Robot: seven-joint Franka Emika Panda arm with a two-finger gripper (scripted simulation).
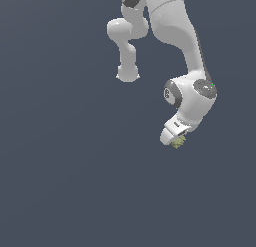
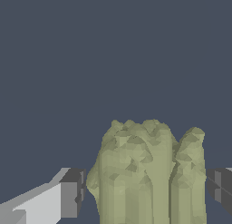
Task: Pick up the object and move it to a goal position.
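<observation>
The object (image 1: 178, 141) is a tiny lumpy yellowish-olive clump at the tip of my white gripper (image 1: 176, 139), at the exterior view's right of centre. In the wrist view the object (image 2: 145, 173) fills the space between the two fingers of my gripper (image 2: 145, 198). One finger (image 2: 70, 200) stands right at one side of it and the other finger (image 2: 221, 187) touches the opposite side. The gripper is shut on the object. The lower part of the clump runs out of the wrist view.
The white arm (image 1: 175, 31) comes down from the top of the exterior view. Around it is only a plain dark grey-blue surface (image 1: 65, 166), with no goal marker showing.
</observation>
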